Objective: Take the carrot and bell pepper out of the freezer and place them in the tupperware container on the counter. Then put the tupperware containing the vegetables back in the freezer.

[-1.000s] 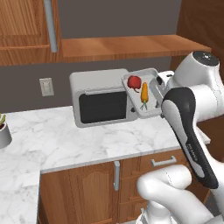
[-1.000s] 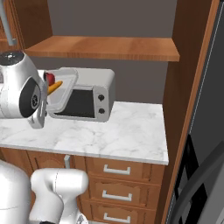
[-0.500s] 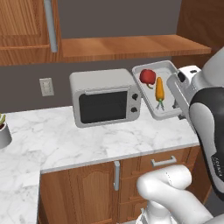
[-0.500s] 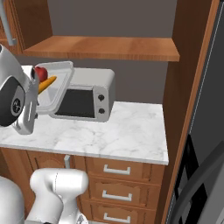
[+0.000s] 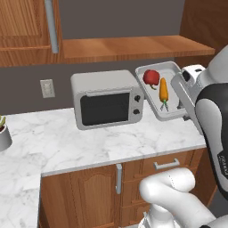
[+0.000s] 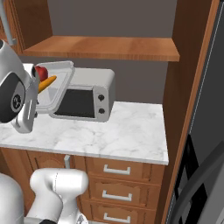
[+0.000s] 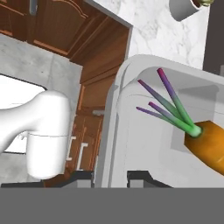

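In the hand view the two dark fingertips (image 7: 85,176) sit on either side of the rim of the tupperware container (image 7: 114,131), with the wall of the tray running up between them, so the claw (image 7: 110,177) is clenched on that edge. Just past the tips, inside the tray, lies the carrot (image 7: 209,146), its green and purple leaf stalks fanning back toward the claw and its orange body running off the right side.

From the left base view the tupperware container (image 5: 173,113) is lifted clear of the counter (image 5: 111,142) and tipped steeply, its open face turned toward the camera. The carrot (image 5: 164,90) lies lengthwise in the middle of it, and the bell pepper (image 5: 151,77) rests at the upper end, close beside the carrot's tip. The white forearm covers the tray's right edge where the claw grips it.

In the right base view the tupperware container (image 6: 59,96) hangs just in front of the microwave (image 6: 94,94), with the bell pepper (image 6: 41,71) and carrot (image 6: 46,83) peeking past the arm. Farther right, beyond a wooden side panel, stands the dark front of the freezer (image 6: 205,131)
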Tool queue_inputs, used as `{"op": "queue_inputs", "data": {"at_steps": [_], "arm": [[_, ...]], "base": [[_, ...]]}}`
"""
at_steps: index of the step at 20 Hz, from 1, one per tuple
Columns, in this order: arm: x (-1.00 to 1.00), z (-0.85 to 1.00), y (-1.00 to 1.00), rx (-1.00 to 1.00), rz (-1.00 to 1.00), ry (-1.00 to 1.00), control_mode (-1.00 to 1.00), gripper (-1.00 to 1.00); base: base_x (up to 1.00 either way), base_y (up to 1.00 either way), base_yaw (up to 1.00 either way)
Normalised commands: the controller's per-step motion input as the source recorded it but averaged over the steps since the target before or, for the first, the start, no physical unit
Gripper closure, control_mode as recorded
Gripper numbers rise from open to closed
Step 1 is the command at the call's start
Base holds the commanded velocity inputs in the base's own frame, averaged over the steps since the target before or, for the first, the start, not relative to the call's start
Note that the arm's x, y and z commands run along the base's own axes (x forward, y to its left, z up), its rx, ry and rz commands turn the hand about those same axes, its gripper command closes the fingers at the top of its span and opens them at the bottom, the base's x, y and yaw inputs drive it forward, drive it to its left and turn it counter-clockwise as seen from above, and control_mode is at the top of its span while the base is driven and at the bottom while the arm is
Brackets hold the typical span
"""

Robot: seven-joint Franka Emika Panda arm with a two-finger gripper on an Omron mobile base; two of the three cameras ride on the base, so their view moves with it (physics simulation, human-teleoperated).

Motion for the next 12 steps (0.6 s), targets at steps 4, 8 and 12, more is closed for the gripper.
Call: {"op": "queue_inputs", "data": {"at_steps": [4,8,12], "arm": [[0.00,0.00,0.00,0.00,0.00,0.00,-1.00,1.00],[0.00,-0.01,0.00,0.00,0.00,0.00,-1.00,1.00],[0.00,-0.01,0.00,0.00,0.00,0.00,1.00,1.00]], "base": [[0.00,0.00,0.00],[0.00,0.00,0.00],[-0.16,0.00,-0.02]]}}
